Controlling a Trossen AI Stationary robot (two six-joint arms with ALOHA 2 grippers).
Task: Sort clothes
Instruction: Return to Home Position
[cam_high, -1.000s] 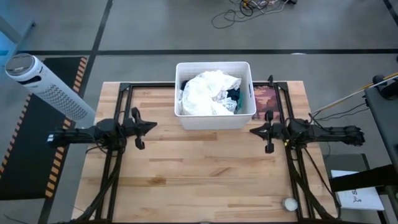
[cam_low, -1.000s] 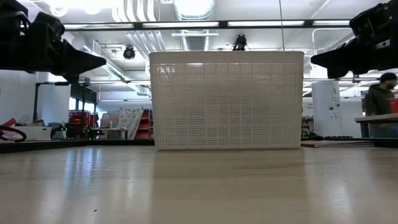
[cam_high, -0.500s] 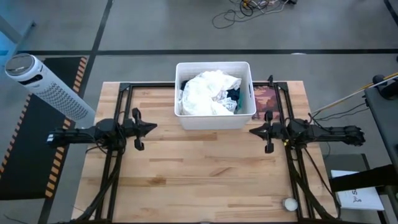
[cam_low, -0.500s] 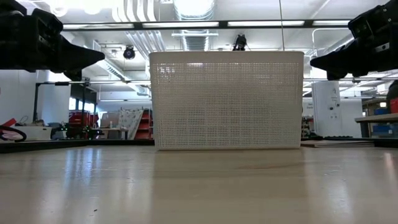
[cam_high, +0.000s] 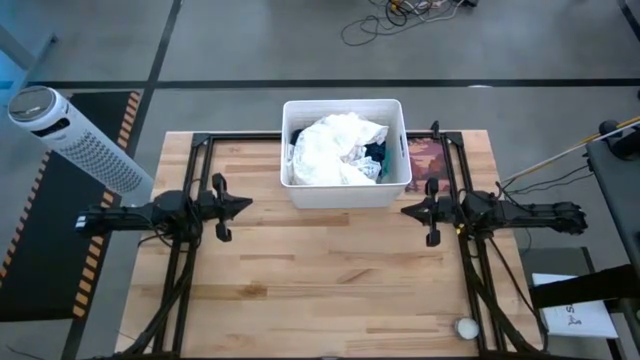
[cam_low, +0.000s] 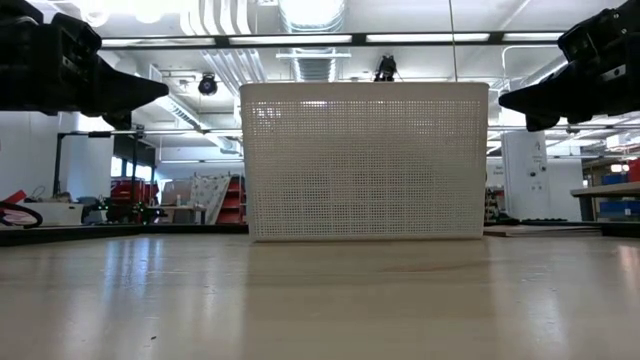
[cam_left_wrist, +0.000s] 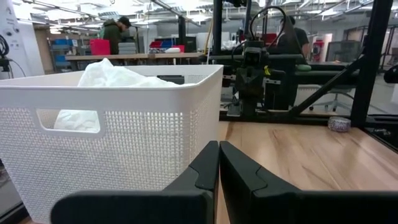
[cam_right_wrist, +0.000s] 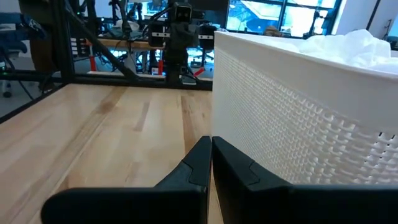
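While both my arms hang level over the wooden table (cam_high: 330, 290), the stock reads as follows.

Item: my left gripper (cam_high: 246, 203), at the table's left side, pointing inward toward the middle. Its fingers (cam_left_wrist: 205, 163) are pressed together with nothing between them. It hangs clear of the tabletop, well apart from the basket.

Item: my right gripper (cam_high: 404, 210), at the table's right side, pointing inward and facing the left one. Its fingers (cam_right_wrist: 198, 157) are likewise closed on nothing. It sits near the basket's right front corner without touching it.

Item: one white perforated plastic basket (cam_high: 345, 194), upright at the far middle of the table, between my two arms.

Item: the clothes, all inside the basket. A crumpled white garment (cam_high: 333, 147) lies on top and rises just above the rim. A teal garment (cam_high: 380, 166) shows at the right side beneath it. Other pieces below cannot be told apart.

Item: one small round white object (cam_high: 466, 327), at the table's near right corner.

Item: one white perforated cylinder (cam_high: 78, 142), on the floor off the table's left.
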